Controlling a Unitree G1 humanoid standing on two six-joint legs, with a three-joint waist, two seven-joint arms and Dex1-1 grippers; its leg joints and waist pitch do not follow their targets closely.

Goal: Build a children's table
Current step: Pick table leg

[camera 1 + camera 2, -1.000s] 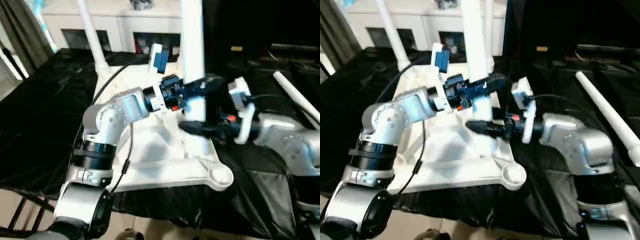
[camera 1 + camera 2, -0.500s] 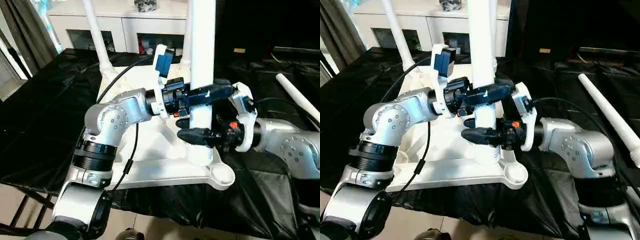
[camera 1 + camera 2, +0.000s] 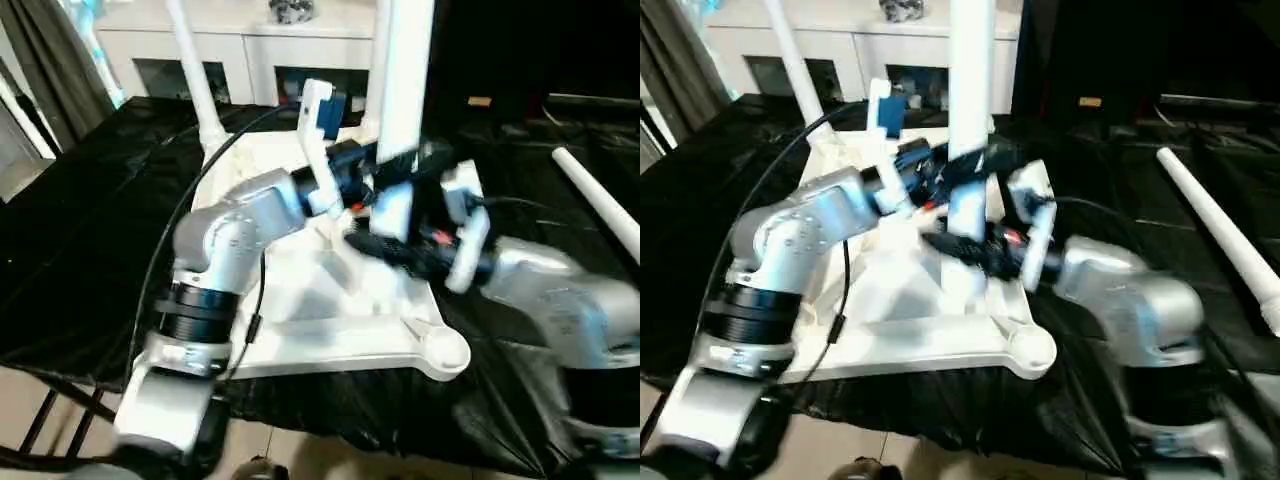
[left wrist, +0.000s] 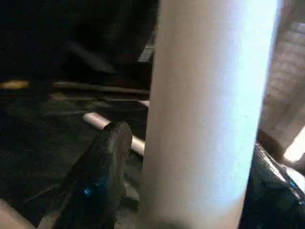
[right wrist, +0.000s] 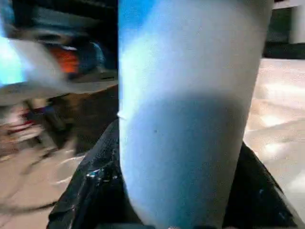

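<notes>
I see the white tabletop (image 3: 330,300) lying upside down on the big black table (image 3: 90,250); its near rounded corner socket (image 3: 443,352) sits close to the black table's front edge, with floor (image 3: 300,455) just past that edge; left of the tabletop there is a wide stretch of bare black cloth, so I have room there; right of the tabletop the cloth holds a loose leg (image 3: 1220,235) lying flat, well apart from the tabletop; behind the tabletop stands a white cabinet (image 3: 240,50) with glass doors.

A thin leg (image 3: 195,70) stands up from the tabletop's far left corner; another leg (image 3: 374,60) rises at the far right corner; the thick leg (image 3: 405,90) I am working on stands upright over the tabletop, near its right side.

My left gripper (image 3: 385,165) reaches across from the left and sits around this thick leg; in the left wrist view one finger (image 4: 102,167) stands a little off the leg, so the fingers look spread, not squeezing; my right gripper (image 3: 385,240) comes in from the right, lower on the same leg; in the right wrist view its black fingers (image 5: 90,191) sit on both sides of the leg, and they seem to press on it.
</notes>
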